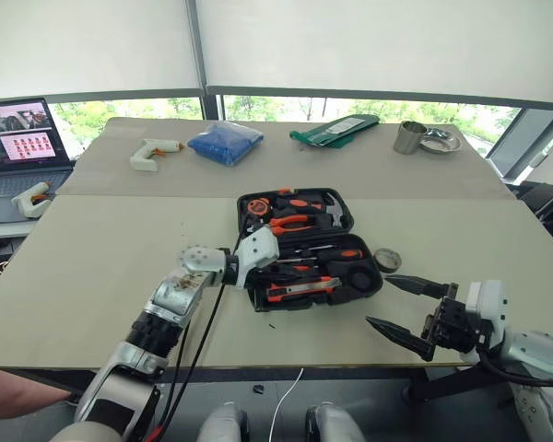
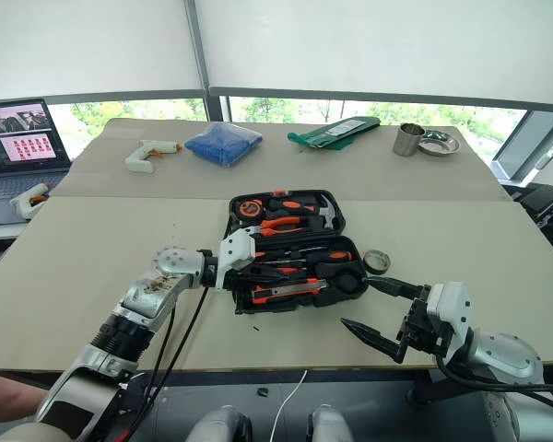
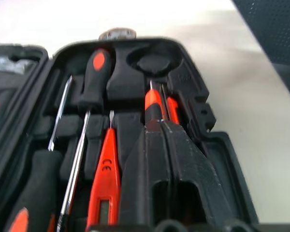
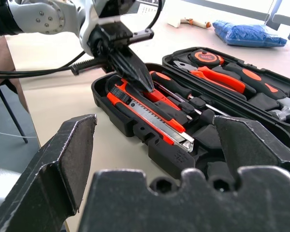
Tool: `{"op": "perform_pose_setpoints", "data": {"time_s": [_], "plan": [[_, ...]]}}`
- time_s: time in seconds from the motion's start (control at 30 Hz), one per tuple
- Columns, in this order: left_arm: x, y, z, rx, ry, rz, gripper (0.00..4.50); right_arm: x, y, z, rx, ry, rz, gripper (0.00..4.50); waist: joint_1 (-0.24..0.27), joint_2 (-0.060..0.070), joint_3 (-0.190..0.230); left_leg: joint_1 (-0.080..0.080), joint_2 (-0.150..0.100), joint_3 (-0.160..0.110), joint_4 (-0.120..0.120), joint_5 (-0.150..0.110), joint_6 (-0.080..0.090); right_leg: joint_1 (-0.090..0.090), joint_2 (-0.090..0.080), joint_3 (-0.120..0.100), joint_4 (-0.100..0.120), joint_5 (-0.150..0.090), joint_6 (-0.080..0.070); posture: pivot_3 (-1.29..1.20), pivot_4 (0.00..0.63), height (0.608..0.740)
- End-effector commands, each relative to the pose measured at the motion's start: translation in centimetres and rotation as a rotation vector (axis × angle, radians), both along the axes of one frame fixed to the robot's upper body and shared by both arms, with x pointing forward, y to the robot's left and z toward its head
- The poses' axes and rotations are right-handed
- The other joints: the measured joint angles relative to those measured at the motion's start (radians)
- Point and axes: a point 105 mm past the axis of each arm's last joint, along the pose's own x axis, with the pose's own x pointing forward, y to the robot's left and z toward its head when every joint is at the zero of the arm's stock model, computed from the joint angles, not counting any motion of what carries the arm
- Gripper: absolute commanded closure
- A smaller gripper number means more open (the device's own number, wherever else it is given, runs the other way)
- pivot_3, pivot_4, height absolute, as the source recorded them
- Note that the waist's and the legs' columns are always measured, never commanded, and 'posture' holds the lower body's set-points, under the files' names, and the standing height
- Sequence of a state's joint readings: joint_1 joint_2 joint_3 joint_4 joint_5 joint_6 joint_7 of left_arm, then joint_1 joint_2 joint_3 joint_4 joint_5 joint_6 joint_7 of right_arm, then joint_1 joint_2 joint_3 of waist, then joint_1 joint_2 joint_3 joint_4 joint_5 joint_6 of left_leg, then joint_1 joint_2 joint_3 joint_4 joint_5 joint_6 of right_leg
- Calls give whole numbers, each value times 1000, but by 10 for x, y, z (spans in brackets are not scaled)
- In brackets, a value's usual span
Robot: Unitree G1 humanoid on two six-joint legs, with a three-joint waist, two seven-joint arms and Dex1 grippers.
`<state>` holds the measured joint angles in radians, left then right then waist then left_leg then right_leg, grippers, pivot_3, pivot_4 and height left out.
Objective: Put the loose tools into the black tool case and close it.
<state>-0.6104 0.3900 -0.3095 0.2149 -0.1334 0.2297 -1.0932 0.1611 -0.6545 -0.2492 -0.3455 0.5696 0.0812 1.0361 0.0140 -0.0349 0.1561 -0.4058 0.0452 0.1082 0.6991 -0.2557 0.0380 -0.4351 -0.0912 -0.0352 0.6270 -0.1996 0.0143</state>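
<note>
Left tool (image 4: pixel 144 86) closed, tips over utility knife (image 4: pixel 152 116) in open black tool case (image 1: pixel 369 284). Tape roll (image 1: pixel 387 260) right of case, on tabletop (image 1: pixel 101 258). Right tool (image 1: pixel 401 308) open, near-right.

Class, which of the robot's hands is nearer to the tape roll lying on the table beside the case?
Right. The right hand is open just in front of the tape roll; the left hand is shut over the black tool case, on its left side.
</note>
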Motion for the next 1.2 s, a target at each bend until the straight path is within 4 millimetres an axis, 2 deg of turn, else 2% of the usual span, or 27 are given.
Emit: {"op": "perform_pose_setpoints", "data": {"time_s": [0.03, 0.27, 0.33, 0.43, 0.53, 0.67, 0.8, 0.87, 0.93, 1.07, 1.17, 1.2], "plan": [[-6, -3, -10, 40, 33, -15, 4418, 0, -2, 7, -3, -45, -7, 0, 0, 0, 0, 0, 0, 0, 0, 0, 0, 0, 0, 0, 0, 0, 0, 0, 150, 740], [-12, 1, -38, 161, 136, 29, 4418, 4, -8, 8, -15, -46, -17, 0, 0, 1, -1, 4, 0, 0, 0, 0, 0, 5, 0, 0, 0, 0, 0, 0, 150, 740], [-19, 0, -49, 202, 236, 27, 4418, 4, -7, 8, -15, -45, -17, 0, -1, 1, -1, 9, 1, -1, -1, 0, 0, 10, 0, -1, -2, -4, 6, 0, 150, 740], [-30, 2, -60, 253, 380, 22, 4418, 5, -7, 7, -12, -41, -17, 0, 0, 1, -5, 12, 2, -1, -2, 0, 0, 12, 0, -1, -2, -6, 6, 0, 150, 740], [-25, 7, -71, 331, 354, 31, 4418, 5, -6, 6, -11, -39, -18, 0, -2, 2, -17, 13, 2, -1, -4, -1, 0, 13, 0, -1, -2, -7, 6, 0, 150, 740], [-17, 9, -74, 335, 312, 63, 4418, 6, -6, 7, -11, -44, -27, 0, -1, 8, -24, 17, 2, 0, -5, -4, 1, 15, 0, 1, -2, -10, 6, 0, 150, 740], [-16, 12, -79, 309, 337, 79, 4418, 5, -9, 7, -14, -42, -40, 0, 1, 6, -27, 17, 2, 0, -4, -4, 1, 16, 0, 1, -2, -13, 0, 0, 150, 740], [-14, 0, -67, 188, 280, 48, 4418, 5, -10, 7, -16, -41, -48, 0, 0, 8, -31, 18, 2, 0, -5, -4, 1, 16, -1, 1, -2, -13, 0, 0, 150, 740], [-13, -12, -41, 23, 168, -16, 4418, 4, -15, 7, -26, -43, -69, 0, 4, 10, -32, 18, 2, 0, -5, -4, 1, 16, -2, 2, -2, -13, 0, 0, 150, 740], [-11, -7, 4, -240, 22, -40, 4418, 5, -39, 6, -45, -53, -170, 0, 7, 8, -30, 14, 1, 1, -4, -4, 1, 13, -3, 2, -2, -12, -1, 0, 150, 740], [-17, 14, 47, -442, -124, -57, 3715, 3, -71, 0, -60, -63, -304, 0, 5, 7, -26, 11, 2, 1, -4, -4, 1, 10, -2, 2, -2, -10, -4, 0, 150, 740], [-21, 22, 54, -468, -137, -67, 3333, 2, -80, -3, -66, -69, -344, 0, 3, 7, -25, 11, 2, 1, -4, -4, 1, 10, -2, 2, -2, -8, -3, 0, 150, 740]]}}
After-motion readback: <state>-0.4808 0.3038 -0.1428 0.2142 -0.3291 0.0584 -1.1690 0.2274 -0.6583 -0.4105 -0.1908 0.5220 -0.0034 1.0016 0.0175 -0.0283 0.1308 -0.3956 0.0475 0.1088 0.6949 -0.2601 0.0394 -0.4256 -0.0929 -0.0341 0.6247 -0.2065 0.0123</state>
